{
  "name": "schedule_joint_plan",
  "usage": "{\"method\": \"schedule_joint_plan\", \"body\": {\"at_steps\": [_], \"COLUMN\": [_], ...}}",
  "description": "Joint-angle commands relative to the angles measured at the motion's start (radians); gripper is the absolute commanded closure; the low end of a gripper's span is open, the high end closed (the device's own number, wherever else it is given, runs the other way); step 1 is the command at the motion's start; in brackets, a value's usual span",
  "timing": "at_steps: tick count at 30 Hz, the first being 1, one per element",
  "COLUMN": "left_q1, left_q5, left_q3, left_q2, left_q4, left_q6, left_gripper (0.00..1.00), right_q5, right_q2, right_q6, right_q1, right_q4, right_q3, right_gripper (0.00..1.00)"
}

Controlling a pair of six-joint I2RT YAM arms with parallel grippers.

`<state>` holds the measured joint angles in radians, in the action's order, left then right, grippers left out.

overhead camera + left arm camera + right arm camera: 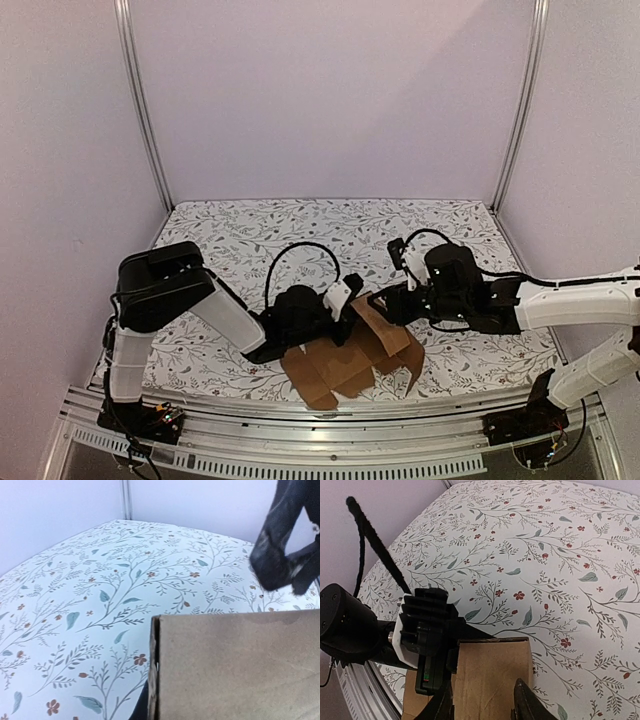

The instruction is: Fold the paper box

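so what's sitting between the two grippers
A raised flap of the paper box stands between the left gripper and the right gripper. The top view shows it best, and the right wrist view confirms it.

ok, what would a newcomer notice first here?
The brown cardboard box lies partly folded at the front centre of the floral table, with one flap stood up. Both arms meet at that flap. The left end effector is clamped on its edge, and the right end effector is open, its fingers both in front of the panel.
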<state>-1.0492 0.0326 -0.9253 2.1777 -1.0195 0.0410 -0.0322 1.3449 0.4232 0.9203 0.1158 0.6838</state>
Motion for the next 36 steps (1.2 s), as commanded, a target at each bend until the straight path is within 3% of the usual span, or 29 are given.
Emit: {"method": "schedule_joint_plan", "body": {"at_steps": [1, 9, 18, 29, 36], "left_q1": [-0.008, -0.012, -0.073, -0.089, -0.089], "left_q5": [0.187, 0.377, 0.617, 0.528, 0.498], "left_q3": [0.023, 0.04, 0.052, 0.051, 0.075], "left_q2": [-0.062, -0.12, -0.12, -0.061, -0.063], "left_q4": [0.057, 0.162, 0.19, 0.145, 0.12], "left_q6": [-0.007, 0.132, 0.243, 0.213, 0.208], "left_gripper": [1.0, 1.0, 1.0, 1.0, 0.86], "right_q5": [-0.027, -0.028, -0.052, -0.058, -0.04], "right_q2": [-0.065, -0.096, -0.061, 0.011, 0.04], "right_q6": [-0.005, 0.056, 0.181, 0.157, 0.149], "right_q1": [-0.002, -0.002, -0.003, -0.004, -0.003], "right_q4": [-0.113, -0.292, -0.331, -0.342, -0.323], "right_q3": [0.064, 0.141, 0.172, 0.23, 0.23], "right_gripper": [0.57, 0.41, 0.37, 0.37, 0.38]}}
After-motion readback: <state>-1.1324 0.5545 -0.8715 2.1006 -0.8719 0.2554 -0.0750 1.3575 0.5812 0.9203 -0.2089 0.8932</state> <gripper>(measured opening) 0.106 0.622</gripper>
